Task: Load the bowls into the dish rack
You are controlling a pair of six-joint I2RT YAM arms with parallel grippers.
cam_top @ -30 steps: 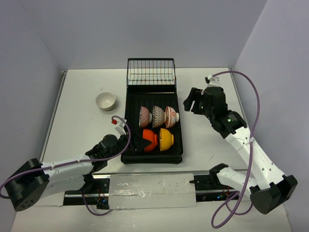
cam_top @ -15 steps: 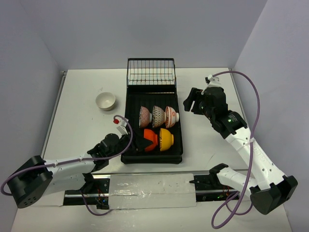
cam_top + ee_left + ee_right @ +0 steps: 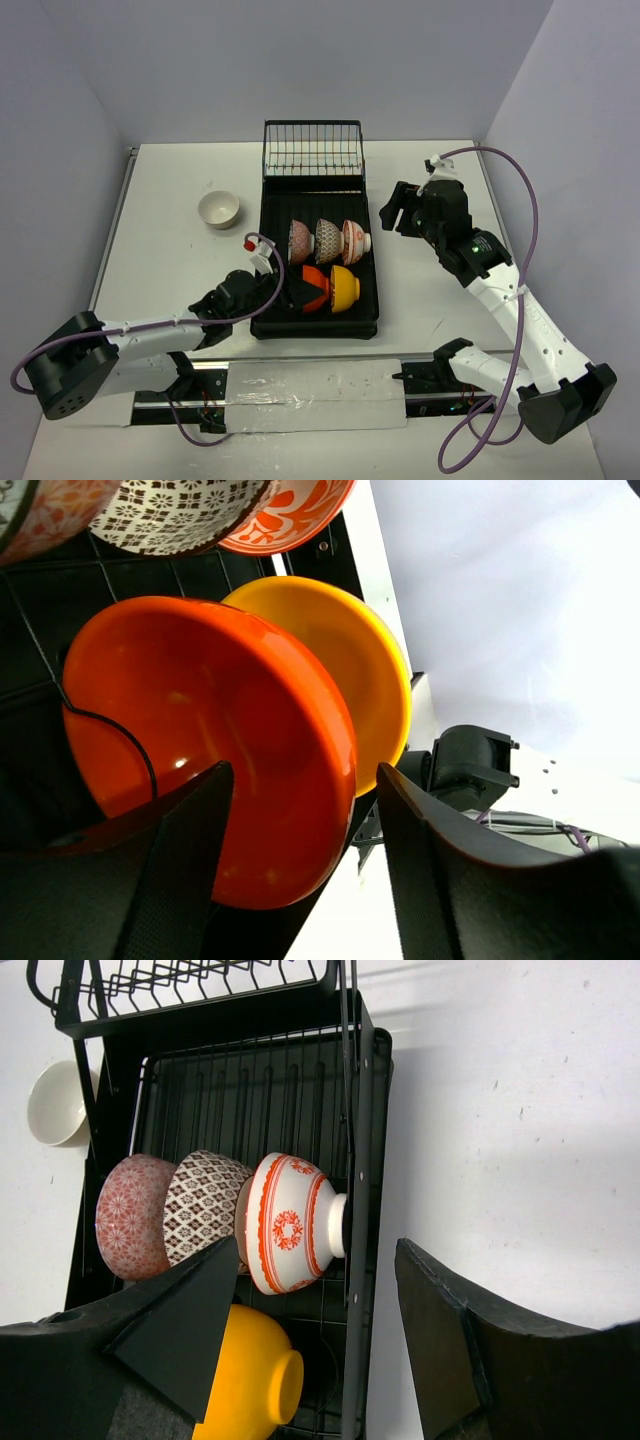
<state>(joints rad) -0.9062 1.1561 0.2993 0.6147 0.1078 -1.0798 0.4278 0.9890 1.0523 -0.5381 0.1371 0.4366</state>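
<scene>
The black dish rack [image 3: 268, 215] lies mid-table with its wire basket [image 3: 313, 150] at the far end. A pinkish bowl [image 3: 300, 241], a grey patterned bowl [image 3: 328, 240] and a red-on-white bowl [image 3: 354, 241] stand on edge in one row. The red-orange bowl [image 3: 318, 288] and yellow-orange bowl [image 3: 345, 288] stand in the near row. The white bowl [image 3: 218, 209] sits upright on the table, left of the rack. My left gripper [image 3: 292, 292] is open, its fingers either side of the red-orange bowl's [image 3: 200, 710] rim, the right finger apart from it. My right gripper [image 3: 400, 212] is open and empty above the rack's right edge [image 3: 362, 1160].
The arm mounts and a white strip [image 3: 310, 385] run along the table's near edge. Grey walls close in the far side and both flanks. The right arm's base [image 3: 470, 765] shows beyond the rack's near corner in the left wrist view.
My left arm has reached farther right, its fingers now deeper over the rack around the red-orange bowl. The right arm and the other bowls have not moved.
</scene>
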